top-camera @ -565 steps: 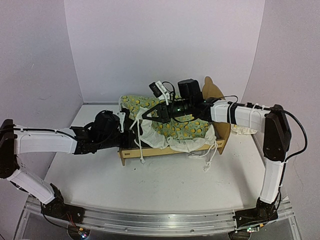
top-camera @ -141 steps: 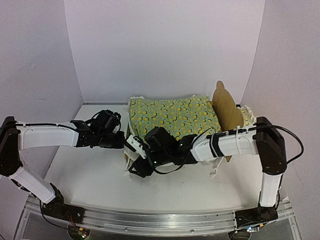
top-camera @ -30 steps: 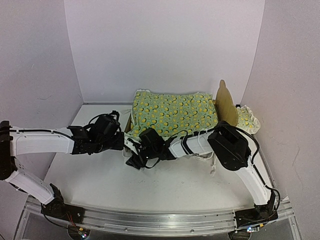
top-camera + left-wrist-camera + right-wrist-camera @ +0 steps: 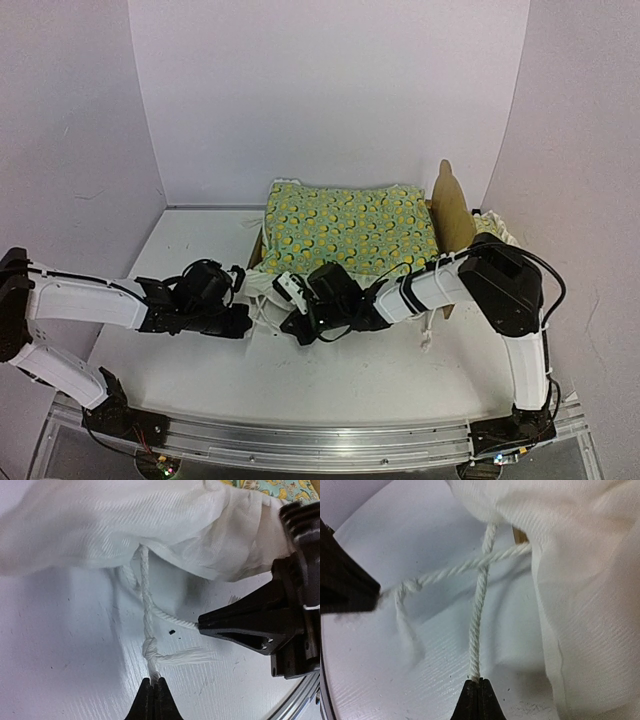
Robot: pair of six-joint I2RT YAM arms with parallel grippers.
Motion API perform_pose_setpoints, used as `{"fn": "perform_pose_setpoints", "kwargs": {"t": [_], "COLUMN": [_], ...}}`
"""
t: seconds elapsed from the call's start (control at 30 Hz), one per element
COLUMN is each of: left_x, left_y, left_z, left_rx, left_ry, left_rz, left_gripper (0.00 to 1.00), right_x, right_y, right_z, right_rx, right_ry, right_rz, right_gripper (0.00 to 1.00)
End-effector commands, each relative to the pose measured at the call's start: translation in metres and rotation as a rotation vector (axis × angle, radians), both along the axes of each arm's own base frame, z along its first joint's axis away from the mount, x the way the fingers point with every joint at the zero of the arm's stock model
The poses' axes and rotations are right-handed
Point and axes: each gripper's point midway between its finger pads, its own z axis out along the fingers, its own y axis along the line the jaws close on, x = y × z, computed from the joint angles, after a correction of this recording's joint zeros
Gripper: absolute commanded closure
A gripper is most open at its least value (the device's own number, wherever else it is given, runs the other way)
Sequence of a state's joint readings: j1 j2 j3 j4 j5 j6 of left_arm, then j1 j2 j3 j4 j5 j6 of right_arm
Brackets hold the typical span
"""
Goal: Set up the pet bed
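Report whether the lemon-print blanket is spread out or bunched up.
Spread: the blanket lies flat across the pet bed, pattern up.

Two white cords (image 4: 478,615) from the white gathered cloth cross.

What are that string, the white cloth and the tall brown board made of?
The white twisted cord looks like cotton: matt plied strands, frayed past its knot. The white gathered cloth seems thin woven cotton, finely ribbed, softly folded. The tall curved tan headboard looks like bare thin wood, perhaps plywood: flat, matt.
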State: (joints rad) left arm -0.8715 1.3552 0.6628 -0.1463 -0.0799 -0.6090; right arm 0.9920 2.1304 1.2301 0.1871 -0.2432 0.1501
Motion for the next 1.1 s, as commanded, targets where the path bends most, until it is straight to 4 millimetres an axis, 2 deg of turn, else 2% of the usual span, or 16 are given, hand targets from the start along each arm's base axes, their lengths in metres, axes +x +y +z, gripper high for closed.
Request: {"fn": "perform_pose_setpoints", "kwargs": {"t": [0.0,0.13,0.2,0.43,0.5,0.53,0.63,0.7,0.73,0.83,0.93,1.07], "left_x": [-0.01,-0.016,-0.015,-0.016,-0.013,-0.009,-0.001,0.005,0.009,0.022,0.025,0.033], "left_y": [-0.02,-0.023,-0.028,-0.017,-0.018,-0.018,-0.021,-0.02,-0.017,-0.002,0.006,0.007], "left_z": [-0.004,-0.018,-0.017,-0.036,-0.033,-0.029,-0.009,0.005,0.009,0.01,0.007,-0.01], "left_rx": [-0.115,-0.136,-0.163,-0.116,-0.13,-0.143,-0.211,-0.294,-0.329,-0.414,-0.501,-0.48], "left_ry": [0.071,0.121,0.114,0.144,0.15,0.144,0.109,0.096,0.096,0.115,0.146,0.162], "left_rz": [-0.028,-0.033,-0.04,-0.022,-0.025,-0.023,-0.026,-0.03,-0.017,0.034,0.063,0.103], "left_gripper": [1.0,1.0,1.0,1.0,1.0,0.95,0.63,0.51,0.49,0.49,0.63,0.8], "right_x": [0.018,0.029,0.034,0.037,0.035,0.033,0.027,0.024,0.023,0.018,0.014,0.014], "right_y": [0.024,0.03,0.032,0.039,0.041,0.04,0.04,0.039,0.038,0.038,0.04,0.039], "right_z": [0.077,0.087,0.087,0.095,0.094,0.092,0.093,0.093,0.092,0.087,0.081,0.076], "right_rx": [0.195,0.207,0.206,0.228,0.233,0.232,0.239,0.24,0.239,0.238,0.239,0.234], "right_ry": [-0.092,-0.136,-0.148,-0.183,-0.172,-0.166,-0.149,-0.144,-0.14,-0.117,-0.088,-0.084], "right_rz": [-0.053,-0.067,-0.079,-0.062,-0.055,-0.049,-0.021,-0.015,-0.011,0.009,0.02,0.02], "right_gripper": [1.0,1.0,1.0,1.0,1.0,1.0,1.0,1.0,1.0,1.0,1.0,1.0]}}
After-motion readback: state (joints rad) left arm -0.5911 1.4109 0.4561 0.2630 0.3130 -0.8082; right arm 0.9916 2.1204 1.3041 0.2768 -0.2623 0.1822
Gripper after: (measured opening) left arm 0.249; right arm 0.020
